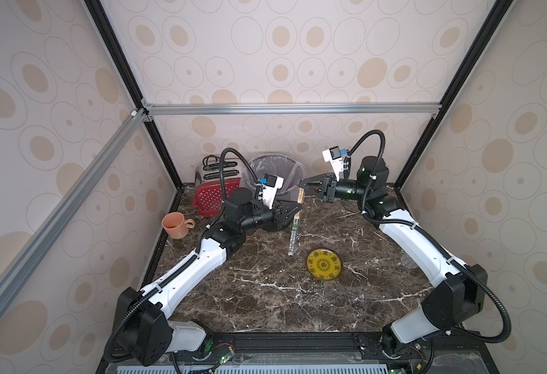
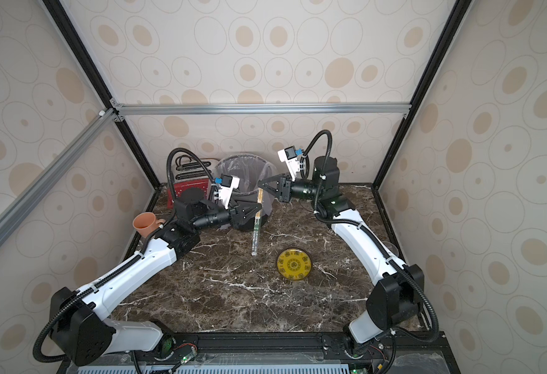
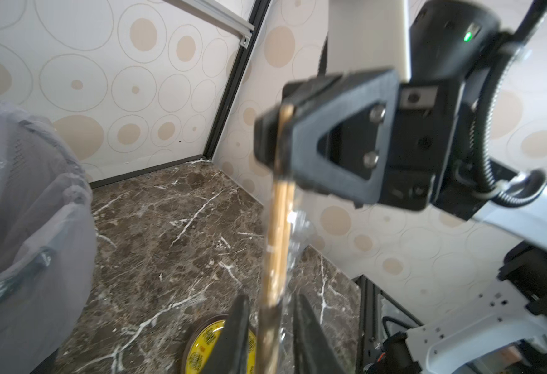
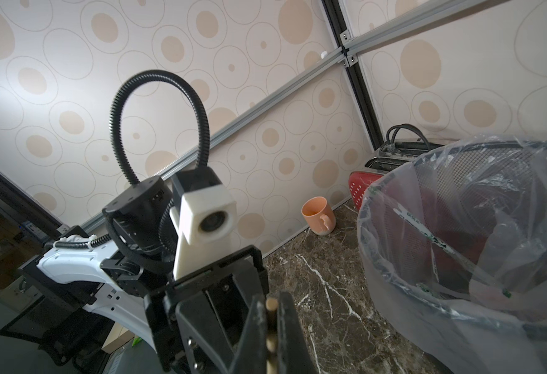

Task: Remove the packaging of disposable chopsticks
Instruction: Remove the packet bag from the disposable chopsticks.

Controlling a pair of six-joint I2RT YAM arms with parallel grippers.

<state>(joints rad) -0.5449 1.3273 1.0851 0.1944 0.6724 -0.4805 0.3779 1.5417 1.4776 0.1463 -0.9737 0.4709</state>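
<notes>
Two arms meet just above the middle of the frame in both top views, right in front of the bin [image 1: 275, 159]. Up top, the right gripper [image 1: 301, 185] is pressed tight on the bare upper end of the disposable chopsticks [image 1: 300, 196]. The left wrist view shows it plainly, black fingers clamped across the tan wood at upper centre. The right wrist view has the stick tip poking up between those closed fingers at the bottom edge.

Lower down, the left gripper [image 1: 298, 212] sits around the pair. Its two fingers [image 3: 241, 323] stand spread at the bottom of the left wrist view. There is a gap on either side of the sticks, so they are not closed on anything.

Now the packaging [image 1: 293, 238]: the clear sleeve with its green print covers the lower stretch of the sticks. It runs steeply down toward the centre of the frame. In the left wrist view, loose clear plastic bulges out beside the wood just above the left fingers. The sleeve's lower end finishes near the yellow dish [image 1: 324, 264], to its left in the picture and apart from it. That end hangs clear of the marble table [image 1: 265, 291].

Off to the left edge of the table stands an orange mug [image 1: 176, 225]. A red toaster [image 1: 214, 191] sits behind it, just beside the bin.
</notes>
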